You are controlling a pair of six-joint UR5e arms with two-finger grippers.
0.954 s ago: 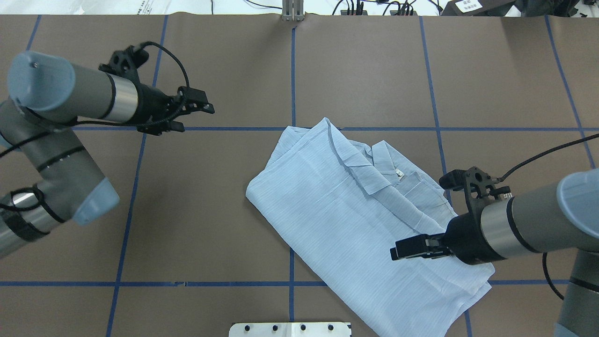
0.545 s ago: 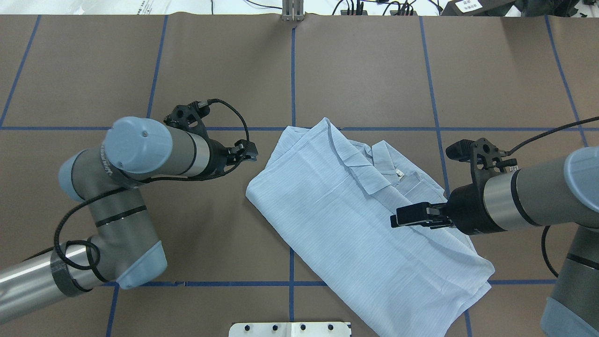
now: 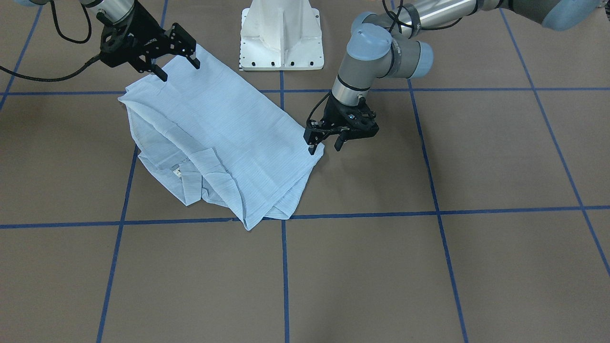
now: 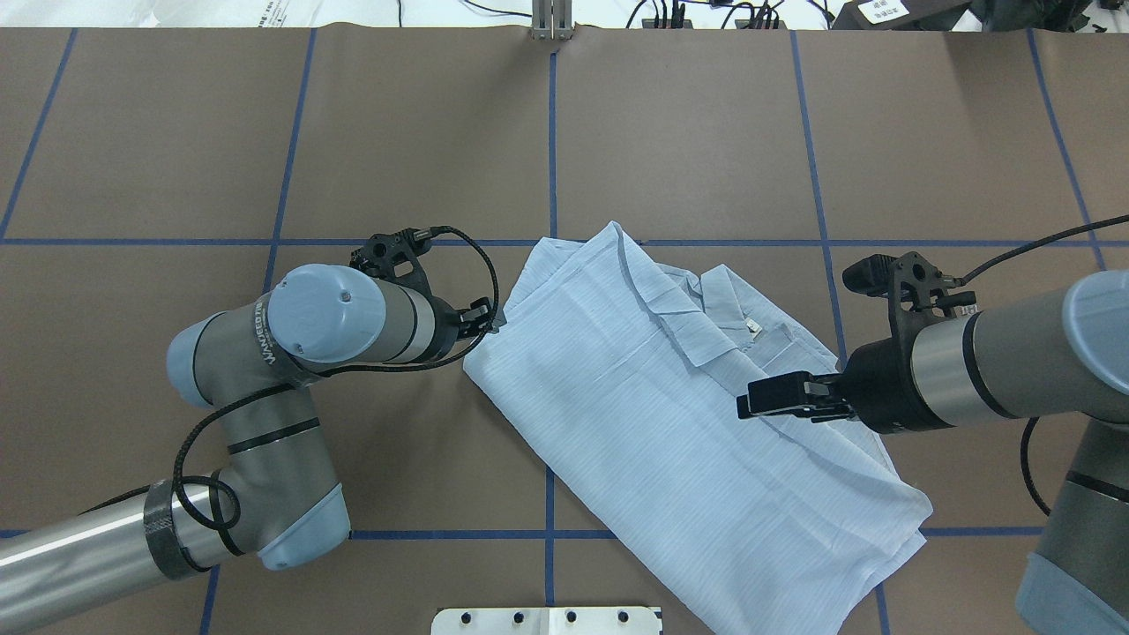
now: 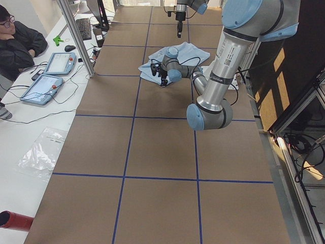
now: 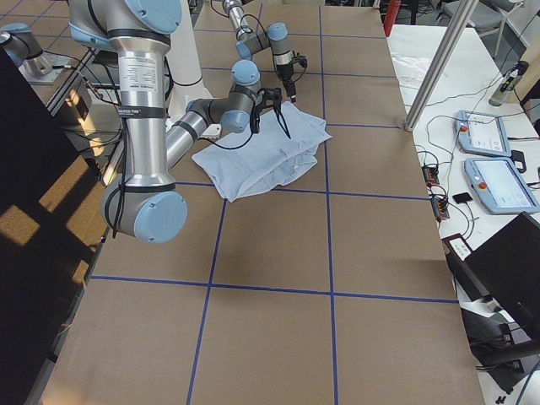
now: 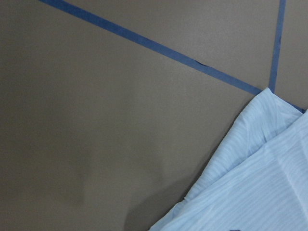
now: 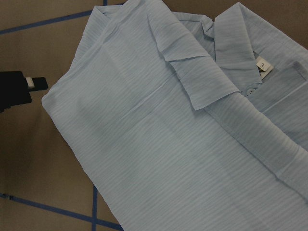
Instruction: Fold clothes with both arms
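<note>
Overhead and front cameras look steeply down from opposite sides of the worktop (image 4: 688, 132); two end cameras look along it; both wrist cameras sit close above the shirt (image 8: 168, 144), which all views share.

From above, the shirt (image 4: 635, 397) is cut off at the bottom. The left pincer (image 3: 325, 146) is mostly hidden by its arm (image 4: 326, 317).

The left arm (image 4: 326, 317) comes in from 8 o'clock in the overhead view, folds at the elbow and runs toward 3 o'clock. Its wrist tips down, so the left gripper (image 3: 324, 148) points downward, fingers spread. The right arm (image 4: 997, 370) enters from 4 o'clock, its forearm aimed at 9 o'clock. The right gripper (image 3: 180, 71) also points downward, fingers apart.
</note>
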